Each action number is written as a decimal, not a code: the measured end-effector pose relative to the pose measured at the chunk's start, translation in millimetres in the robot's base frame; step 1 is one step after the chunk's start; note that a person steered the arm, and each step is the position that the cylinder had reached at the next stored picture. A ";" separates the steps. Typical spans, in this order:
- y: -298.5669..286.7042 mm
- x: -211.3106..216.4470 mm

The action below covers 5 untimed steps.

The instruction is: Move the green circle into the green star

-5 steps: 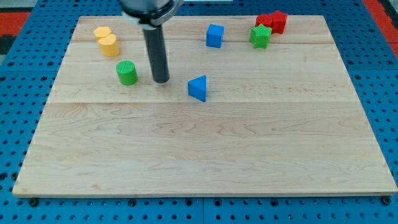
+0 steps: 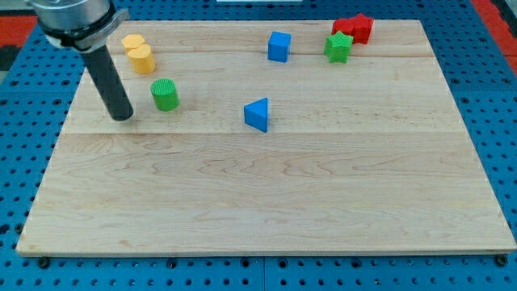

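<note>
The green circle stands on the wooden board at the upper left. The green star sits far off at the upper right, touching the red blocks behind it. My tip rests on the board to the left of the green circle and slightly below it, with a small gap between them.
Two yellow blocks lie close together above the green circle. A blue cube is at the top middle. A blue triangle lies right of the green circle. Red blocks sit at the top right, behind the green star.
My tip has moved from the right side of the green circle to its left side. No block has shifted.
</note>
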<state>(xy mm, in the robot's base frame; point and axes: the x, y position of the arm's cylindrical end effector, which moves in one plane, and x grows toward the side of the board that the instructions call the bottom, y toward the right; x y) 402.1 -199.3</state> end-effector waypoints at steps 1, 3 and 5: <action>38.4 -23.4; 169.3 -57.1; 189.5 -75.4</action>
<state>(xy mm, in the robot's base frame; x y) 326.7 -9.8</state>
